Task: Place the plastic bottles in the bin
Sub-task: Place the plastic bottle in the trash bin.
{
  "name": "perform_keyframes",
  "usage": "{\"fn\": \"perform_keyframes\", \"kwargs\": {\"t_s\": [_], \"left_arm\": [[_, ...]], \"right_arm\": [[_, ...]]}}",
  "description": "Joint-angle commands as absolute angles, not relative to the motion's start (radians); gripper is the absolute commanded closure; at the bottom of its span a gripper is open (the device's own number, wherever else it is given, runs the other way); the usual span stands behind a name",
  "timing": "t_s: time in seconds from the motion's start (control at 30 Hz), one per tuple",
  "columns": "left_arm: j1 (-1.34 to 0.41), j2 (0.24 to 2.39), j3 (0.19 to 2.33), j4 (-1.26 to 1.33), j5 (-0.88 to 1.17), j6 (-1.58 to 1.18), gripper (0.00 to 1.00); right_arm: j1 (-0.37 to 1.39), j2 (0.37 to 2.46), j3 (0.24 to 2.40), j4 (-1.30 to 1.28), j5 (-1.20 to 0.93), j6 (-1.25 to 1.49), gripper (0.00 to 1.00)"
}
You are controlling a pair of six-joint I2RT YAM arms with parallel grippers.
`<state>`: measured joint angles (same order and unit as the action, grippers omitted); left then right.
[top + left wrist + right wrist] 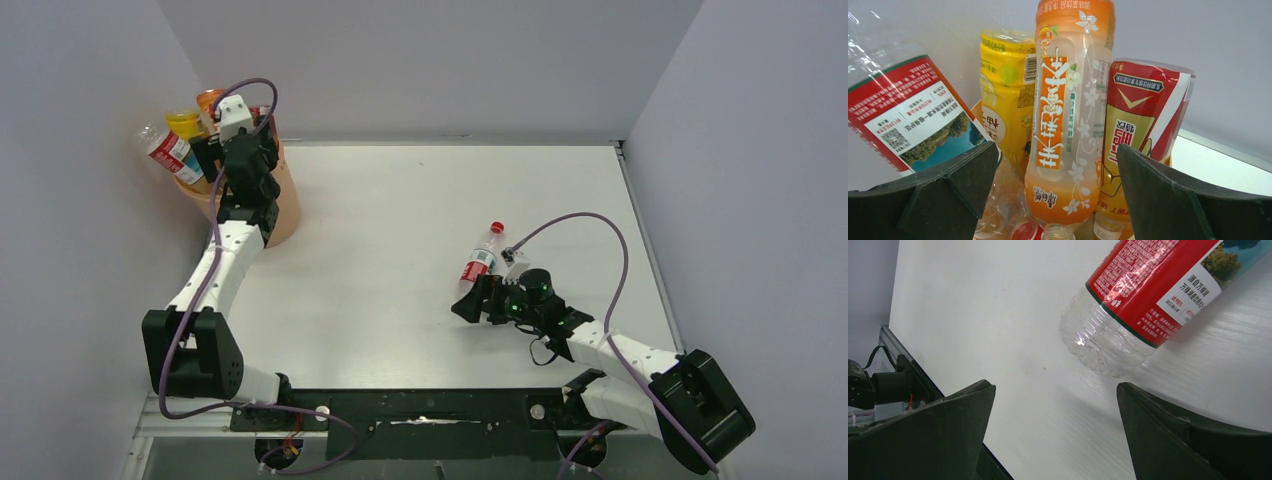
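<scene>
Well, the bin (285, 205) stands in the far left corner of the white surface (400, 200), and it is stuffed with bottles. The left arm (225, 255) reaches over it. The left jaws are wide apart and hold nothing. Right in front of them stands a tall orange bottle (1068, 125), and the letters on it look upside down. A yellow bottle (1005, 95) is just beside it on one side. A red and yellow bottle (1143, 120) is just beside it on the other. A leaning bottle (908, 110), clear with a red label, tips out over the rim of the bin.

A lone bottle (482, 258) lies on its side on the surface, well apart from the bin, over on the right. It is clear, with a red label and a red cap (497, 228). The right jaws are wide apart too and hold nothing. They sit low over the surface. The lone bottle's bottom end lies just ahead of them, not between them.
</scene>
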<state>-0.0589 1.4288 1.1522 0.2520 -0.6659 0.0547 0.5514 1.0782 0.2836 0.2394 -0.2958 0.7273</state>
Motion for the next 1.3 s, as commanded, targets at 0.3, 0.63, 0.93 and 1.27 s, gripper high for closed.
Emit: {"fn": "perform_keyframes", "kwargs": {"t_s": [0.3,0.63,0.93,1.27], "left_arm": [[-0.046,1.442,1.319,0.233,-0.562,0.055,0.09],[-0.057,1.412,1.345,0.185,-0.541,0.024,0.1],[-0.087,1.412,1.565,-0.121,-0.412,-0.103,0.09],[-0.24,1.392,1.63,-0.362,-0.248,-0.221,0.09]], "right_arm": [[0.563,1.057,0.295,0.287,-0.283,0.73,0.02],[0.562,1.052,0.305,0.274,-0.279,0.727,0.02],[0.564,1.025,0.383,0.139,-0.235,0.689,0.02],[0.546,0.987,0.569,-0.123,-0.037,0.574,0.02]]}}
